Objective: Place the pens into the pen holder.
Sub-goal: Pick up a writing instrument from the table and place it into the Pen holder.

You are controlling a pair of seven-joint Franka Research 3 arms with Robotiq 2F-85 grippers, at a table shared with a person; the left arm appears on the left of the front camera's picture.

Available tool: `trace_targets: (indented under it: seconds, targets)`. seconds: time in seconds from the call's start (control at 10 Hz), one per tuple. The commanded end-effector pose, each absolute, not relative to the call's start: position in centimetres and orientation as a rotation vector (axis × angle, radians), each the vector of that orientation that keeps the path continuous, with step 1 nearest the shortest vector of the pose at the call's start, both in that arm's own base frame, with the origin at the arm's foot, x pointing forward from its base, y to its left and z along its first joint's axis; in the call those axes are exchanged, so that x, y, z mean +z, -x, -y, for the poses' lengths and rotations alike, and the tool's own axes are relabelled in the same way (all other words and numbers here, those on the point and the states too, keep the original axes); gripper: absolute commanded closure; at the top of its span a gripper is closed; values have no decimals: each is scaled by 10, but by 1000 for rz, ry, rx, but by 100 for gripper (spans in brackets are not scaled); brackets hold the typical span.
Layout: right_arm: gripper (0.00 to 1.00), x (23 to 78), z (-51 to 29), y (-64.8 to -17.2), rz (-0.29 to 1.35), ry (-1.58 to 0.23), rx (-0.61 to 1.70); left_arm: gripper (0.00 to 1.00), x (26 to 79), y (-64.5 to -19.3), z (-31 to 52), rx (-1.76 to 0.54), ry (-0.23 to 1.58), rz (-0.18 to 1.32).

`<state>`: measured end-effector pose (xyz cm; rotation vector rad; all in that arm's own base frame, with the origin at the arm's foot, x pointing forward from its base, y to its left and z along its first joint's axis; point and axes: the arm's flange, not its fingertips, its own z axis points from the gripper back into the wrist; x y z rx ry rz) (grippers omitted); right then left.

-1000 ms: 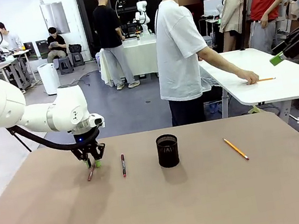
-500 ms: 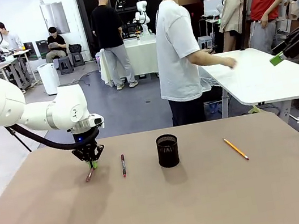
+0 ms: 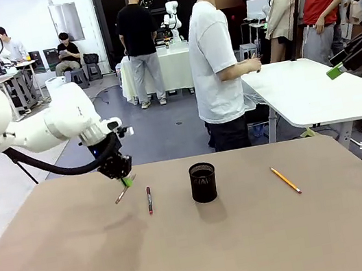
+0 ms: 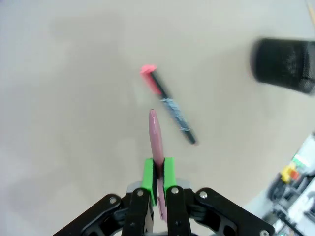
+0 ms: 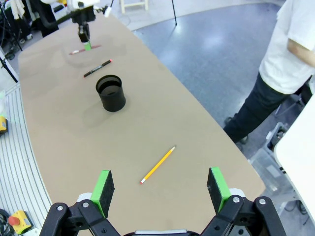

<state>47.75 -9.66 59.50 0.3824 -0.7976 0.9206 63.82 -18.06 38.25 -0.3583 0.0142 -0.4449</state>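
Reddish-pink pen (image 3: 121, 197): tilted, clamped between the closed pads of the left gripper (image 3: 127, 181), just left of the red-and-black pen (image 3: 149, 200) lying on the table (image 3: 255, 248). Pen holder (image 3: 203, 182): upright, mid-table. Yellow pencil (image 3: 286, 180): lying to its right. Right gripper (image 5: 161, 189): jaws wide apart, empty.

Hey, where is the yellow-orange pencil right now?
In the front view, the yellow-orange pencil lies flat on the right side of the brown table, to the right of the black mesh pen holder and clear of it.
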Motion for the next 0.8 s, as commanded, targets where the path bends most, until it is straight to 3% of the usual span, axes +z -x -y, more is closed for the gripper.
trace_targets:
  seconds: [0.0,0.2,0.6,0.7]
  targets:
    - [0,596,96,-478,800,-381,929,100,411,-624,176,-601,567,-49]
    - [0,596,96,-478,800,-381,929,100,440,-611,186,-796,741,90]
    - [0,596,96,-478,800,-381,929,100,456,-584,214,-1000,1039,743]
    - [0,596,96,-478,800,-381,929,100,457,-579,208,-1009,1066,802]
